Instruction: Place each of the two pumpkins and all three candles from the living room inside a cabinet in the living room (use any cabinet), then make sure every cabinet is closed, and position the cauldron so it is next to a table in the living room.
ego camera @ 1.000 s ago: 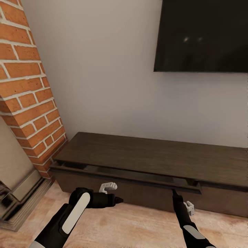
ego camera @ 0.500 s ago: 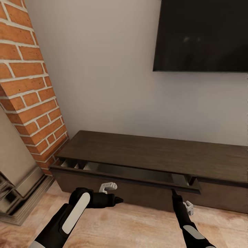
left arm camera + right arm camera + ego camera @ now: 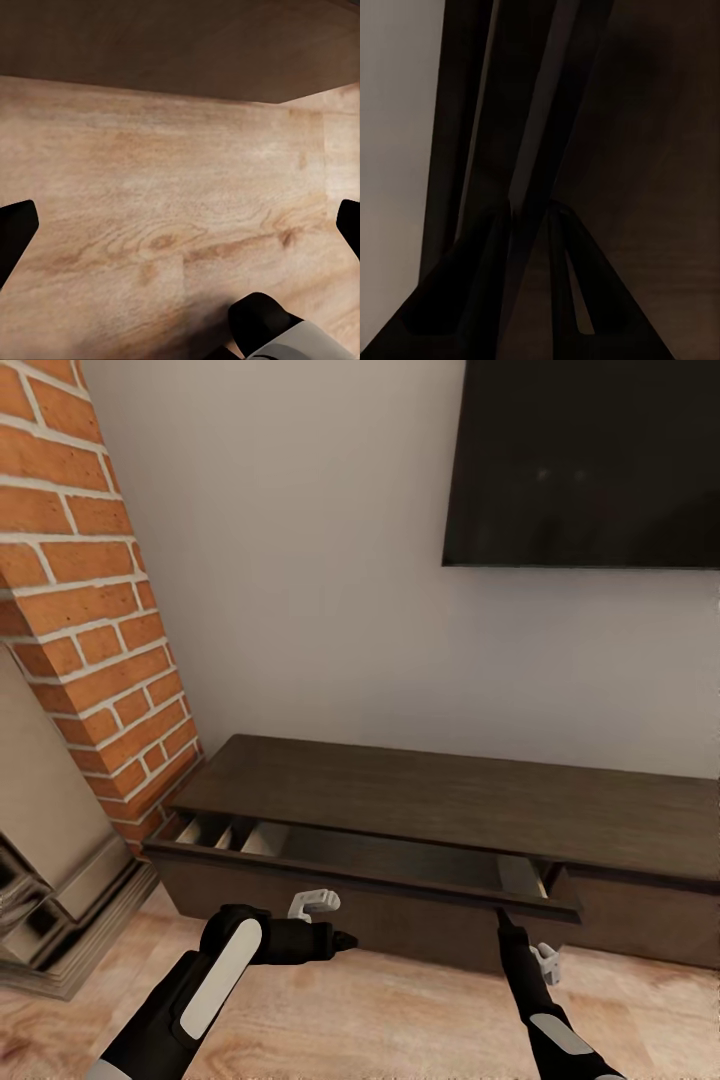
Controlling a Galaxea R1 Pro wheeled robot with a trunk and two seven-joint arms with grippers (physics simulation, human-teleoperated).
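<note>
Left drawer [image 3: 370, 865] of the cabinet [image 3: 450, 810] is further out than a second ago: the gap behind its front rail has widened and pale wood dividers now show at the left end. The view has also shifted a bit, so the robot seems to be backing off as it pulls.

Right gripper [image 3: 503, 916] sits at the drawer's front edge near its right end; in the right wrist view its fingers [image 3: 480, 285] straddle the dark rail, clenched on it by the look, though that view is very dark.

Left gripper [image 3: 335, 939] hangs low in front of the cabinet, over the plank floor [image 3: 400, 1020], released and holding nothing; its two fingertips [image 3: 15, 229] stand well apart in the left wrist view.

No pumpkins or candles in sight.

Judgement: this is the opening step, drawer roughly part open, storage space getting ready; fetching the things is not yet done. TV [image 3: 585, 460] and brick fireplace [image 3: 80, 590] bracket the scene.
</note>
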